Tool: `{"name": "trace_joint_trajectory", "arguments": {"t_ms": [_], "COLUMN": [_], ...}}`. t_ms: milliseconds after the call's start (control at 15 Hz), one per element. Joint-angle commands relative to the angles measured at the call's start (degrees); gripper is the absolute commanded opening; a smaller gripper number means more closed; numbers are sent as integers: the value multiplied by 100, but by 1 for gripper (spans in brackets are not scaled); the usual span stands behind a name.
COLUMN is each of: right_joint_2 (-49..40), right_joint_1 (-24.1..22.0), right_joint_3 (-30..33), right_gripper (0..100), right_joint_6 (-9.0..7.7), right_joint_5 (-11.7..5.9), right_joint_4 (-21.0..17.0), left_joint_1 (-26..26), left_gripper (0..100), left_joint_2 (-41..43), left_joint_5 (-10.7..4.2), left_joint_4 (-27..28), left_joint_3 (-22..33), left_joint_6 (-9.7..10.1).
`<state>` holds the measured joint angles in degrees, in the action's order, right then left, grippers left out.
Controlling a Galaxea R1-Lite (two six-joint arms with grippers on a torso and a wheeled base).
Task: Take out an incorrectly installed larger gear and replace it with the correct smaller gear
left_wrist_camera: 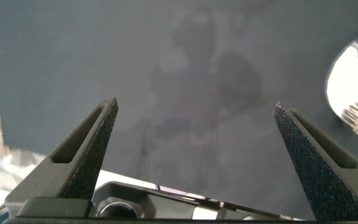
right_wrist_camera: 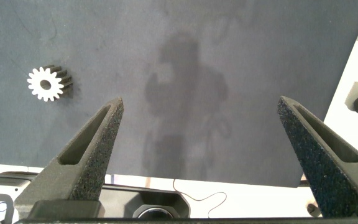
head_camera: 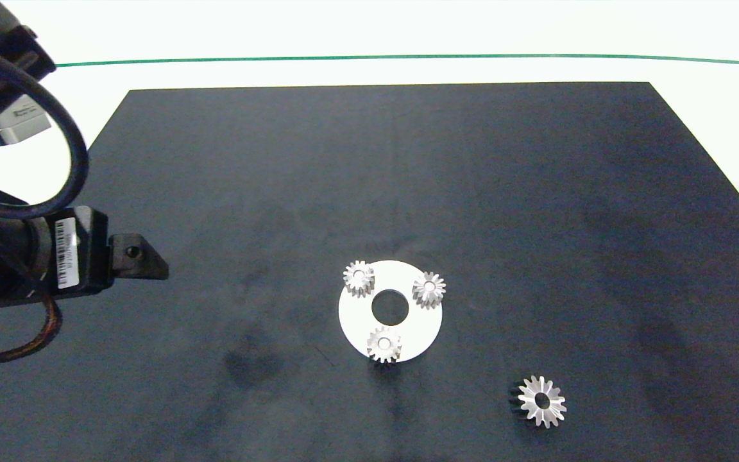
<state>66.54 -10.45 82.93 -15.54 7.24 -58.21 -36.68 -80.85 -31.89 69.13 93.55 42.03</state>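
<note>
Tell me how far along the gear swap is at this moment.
It looks essentially done. The white disc carries three small gears, and the larger gear lies apart on the black mat. Nothing is in hand: the left gripper and right gripper are open and empty. No step visibly remains.

Three of the smaller gear [head_camera: 359, 278] kind sit on one white ring-shaped plate [head_camera: 351, 316], one larger gear [head_camera: 541, 402] lies apart on one dark mat [head_camera: 408, 167], making four gears in all.

The left hand [left_wrist_camera: 194, 149] hangs wide open above the dark mat [left_wrist_camera: 104, 56], white disc [left_wrist_camera: 344, 84] nearby.
</note>
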Motion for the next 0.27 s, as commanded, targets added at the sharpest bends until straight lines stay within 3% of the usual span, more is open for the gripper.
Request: {"name": "trace_joint_trajectory", "arguments": {"t_ms": [67, 267], "right_joint_2": [0, -35], "right_joint_1": [-1, -1], "right_joint_3": [-5, -23], "right_gripper": [100, 100], "right_joint_6": [-10, -28], "right_joint_5": [14, -3], "right_joint_4": [-15, -6], "left_joint_1": [214, 223], "left_gripper": [100, 100], "left_joint_2": [412, 544], "left_joint_5": [-19, -19], "left_joint_4": [127, 215], "left_joint_3": [93, 49], "left_joint_6": [-46, -187]}}
